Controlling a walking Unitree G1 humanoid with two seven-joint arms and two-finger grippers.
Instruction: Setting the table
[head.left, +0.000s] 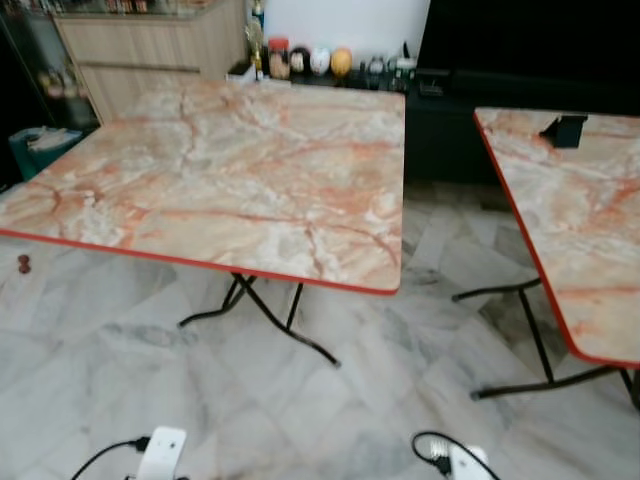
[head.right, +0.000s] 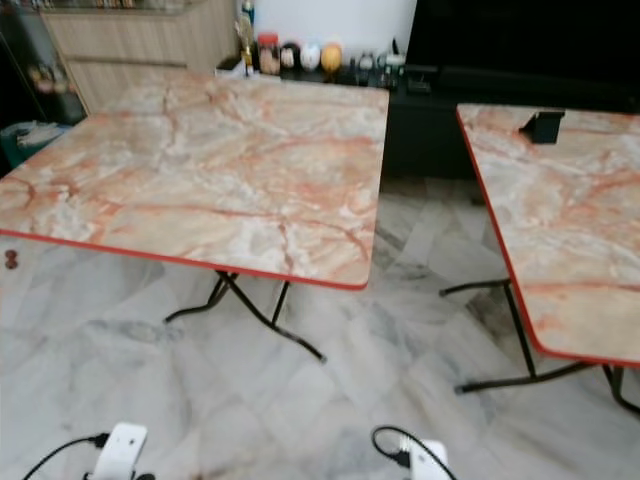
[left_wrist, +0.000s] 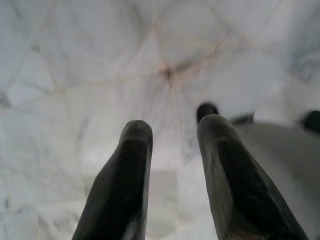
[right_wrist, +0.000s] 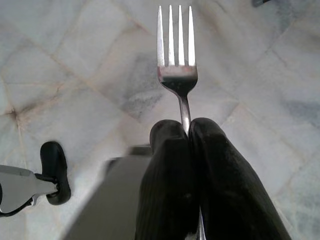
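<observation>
A silver fork (right_wrist: 178, 60) sticks out from my right gripper (right_wrist: 187, 131), whose black fingers are shut on its handle, tines pointing away over the marble floor. My left gripper (left_wrist: 172, 131) hangs open above the floor with nothing between its fingers. Ahead stands a marble-patterned folding table (head.left: 230, 170) with a red edge, its top bare. A second table of the same kind (head.left: 580, 220) stands to the right. The white wrists of both arms (head.left: 162, 455) show at the bottom of the eye views.
A small black stand (head.left: 565, 130) sits on the right table. Behind the tables are a wooden cabinet (head.left: 150, 50), a dark low unit with jars and round ornaments (head.left: 310, 62), and a gap of grey marble floor (head.left: 440, 250) between the tables. Black folding legs (head.left: 270, 315) splay underneath.
</observation>
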